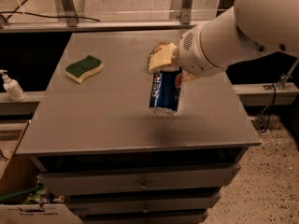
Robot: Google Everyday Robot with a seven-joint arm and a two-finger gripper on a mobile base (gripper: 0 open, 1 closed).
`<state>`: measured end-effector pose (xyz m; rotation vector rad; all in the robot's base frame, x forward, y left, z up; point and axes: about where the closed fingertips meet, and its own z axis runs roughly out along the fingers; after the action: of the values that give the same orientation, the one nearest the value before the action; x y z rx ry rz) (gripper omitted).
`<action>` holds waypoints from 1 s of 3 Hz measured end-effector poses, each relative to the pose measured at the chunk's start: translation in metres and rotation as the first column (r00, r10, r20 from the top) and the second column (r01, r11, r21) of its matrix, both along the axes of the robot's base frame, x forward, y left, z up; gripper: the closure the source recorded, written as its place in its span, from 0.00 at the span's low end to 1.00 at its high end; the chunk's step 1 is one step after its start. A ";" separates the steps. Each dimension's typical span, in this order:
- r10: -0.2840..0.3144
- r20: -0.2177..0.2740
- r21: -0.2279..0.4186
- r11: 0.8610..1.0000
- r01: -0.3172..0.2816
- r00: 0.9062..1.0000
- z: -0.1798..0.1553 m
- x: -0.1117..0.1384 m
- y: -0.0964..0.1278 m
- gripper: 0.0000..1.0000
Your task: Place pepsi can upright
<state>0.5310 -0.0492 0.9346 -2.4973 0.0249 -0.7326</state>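
Observation:
The pepsi can (pixel 164 90), blue with white lettering, hangs tilted over the middle right of the grey table (pixel 107 120). Its silver lower end is several centimetres above the tabletop. My gripper (pixel 174 71) comes in from the right and is shut on the can's upper part. One tan finger (pixel 161 61) shows on the left and the other is mostly hidden behind the white wrist (pixel 210 50). A brown patterned can (pixel 161 45) peeks out just behind the gripper.
A green and yellow sponge (pixel 84 68) lies at the table's far left. A white pump bottle (pixel 11 86) stands on a ledge left of the table. Drawers (pixel 140 183) are under the tabletop. A cardboard box (pixel 16 190) sits on the floor at lower left.

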 end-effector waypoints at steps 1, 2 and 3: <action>0.037 0.135 0.115 0.992 -0.052 0.990 0.024 0.016 0.000 1.00; 0.081 0.182 0.091 0.991 -0.099 0.980 0.029 0.014 0.001 1.00; 0.081 0.221 0.113 0.988 -0.108 0.972 0.025 0.012 0.002 1.00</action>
<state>0.5432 -0.0469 0.9594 -2.2726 -0.1222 -0.9287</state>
